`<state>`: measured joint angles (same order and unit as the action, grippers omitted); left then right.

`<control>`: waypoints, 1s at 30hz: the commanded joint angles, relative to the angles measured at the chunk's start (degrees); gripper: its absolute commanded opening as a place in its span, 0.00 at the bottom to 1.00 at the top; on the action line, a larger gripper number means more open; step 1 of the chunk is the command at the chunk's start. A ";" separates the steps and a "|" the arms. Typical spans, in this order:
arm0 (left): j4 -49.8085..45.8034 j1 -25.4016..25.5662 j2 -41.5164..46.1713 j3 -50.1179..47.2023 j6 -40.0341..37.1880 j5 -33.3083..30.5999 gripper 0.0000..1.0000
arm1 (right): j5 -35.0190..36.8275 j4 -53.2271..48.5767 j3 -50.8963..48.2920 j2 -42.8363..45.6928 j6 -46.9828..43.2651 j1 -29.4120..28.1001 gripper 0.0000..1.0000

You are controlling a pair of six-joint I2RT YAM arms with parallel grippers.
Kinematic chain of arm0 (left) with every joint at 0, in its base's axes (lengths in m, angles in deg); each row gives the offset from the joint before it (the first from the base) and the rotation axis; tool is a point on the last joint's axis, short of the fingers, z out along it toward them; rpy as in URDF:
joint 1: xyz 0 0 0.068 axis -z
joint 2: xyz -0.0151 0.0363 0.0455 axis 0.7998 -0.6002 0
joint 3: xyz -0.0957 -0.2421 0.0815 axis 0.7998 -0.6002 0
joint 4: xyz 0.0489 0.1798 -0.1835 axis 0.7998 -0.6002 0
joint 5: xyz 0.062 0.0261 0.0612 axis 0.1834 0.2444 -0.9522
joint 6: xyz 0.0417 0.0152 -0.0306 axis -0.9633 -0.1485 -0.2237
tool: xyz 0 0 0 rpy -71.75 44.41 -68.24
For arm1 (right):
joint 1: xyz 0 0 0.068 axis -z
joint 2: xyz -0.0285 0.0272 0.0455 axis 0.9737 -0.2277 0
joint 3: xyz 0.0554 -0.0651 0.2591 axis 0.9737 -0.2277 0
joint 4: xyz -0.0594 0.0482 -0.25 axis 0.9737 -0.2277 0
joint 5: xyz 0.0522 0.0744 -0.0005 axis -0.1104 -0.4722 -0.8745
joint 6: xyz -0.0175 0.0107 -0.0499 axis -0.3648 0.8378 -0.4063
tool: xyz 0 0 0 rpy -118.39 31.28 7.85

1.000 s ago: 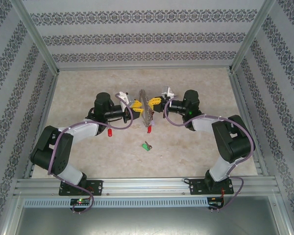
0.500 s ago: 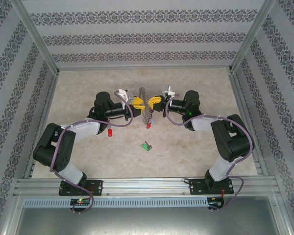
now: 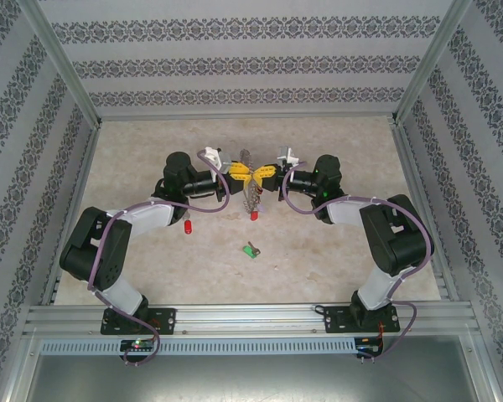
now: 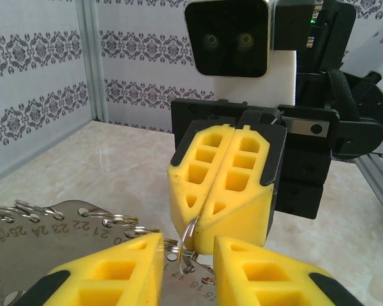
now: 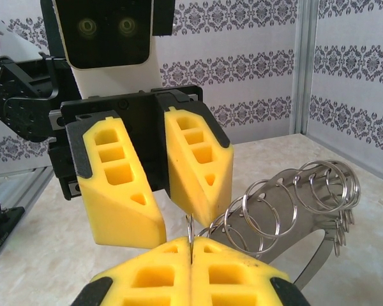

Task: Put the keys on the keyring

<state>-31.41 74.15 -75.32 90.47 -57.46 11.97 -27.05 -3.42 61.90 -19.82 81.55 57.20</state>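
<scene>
The keyring is a curved silver numbered band strung with several small rings, hanging in the air over mid-table between my two grippers. My right gripper is shut on the edge of one small ring. In the left wrist view that ring sticks out of the right gripper's closed tips and hangs between my left gripper's open fingers. One red key lies on the table left of the keyring. A second red key shows just under the keyring; I cannot tell whether it hangs or lies.
A green tag lies on the table nearer the arm bases. Metal frame posts and patterned walls close in the table on three sides. The two grippers meet tip to tip above the keyring.
My left gripper has moved slightly back and in toward the right gripper, and its fingers have narrowed around the small ring. The right gripper has stayed shut on the ring.
</scene>
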 commanded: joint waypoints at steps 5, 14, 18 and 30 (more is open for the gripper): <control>-3.18 0.50 0.02 1.28 -3.25 1.61 0.33 | -1.23 4.74 0.93 0.04 1.27 -0.37 0.00; -4.85 0.71 -0.69 2.18 -3.86 1.27 0.31 | -1.12 5.14 1.27 -0.14 1.81 -0.35 0.00; -4.98 0.90 -0.92 2.84 -3.93 1.57 0.30 | -1.03 4.86 1.28 -0.14 1.60 -0.40 0.00; -9.03 1.12 -0.72 3.44 -6.39 2.35 0.01 | -0.36 4.58 0.89 0.02 1.53 -0.44 0.00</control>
<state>-37.18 74.37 -76.04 92.72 -61.38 12.19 -26.79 -3.03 61.92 -19.93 82.78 57.25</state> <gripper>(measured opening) 0.052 0.059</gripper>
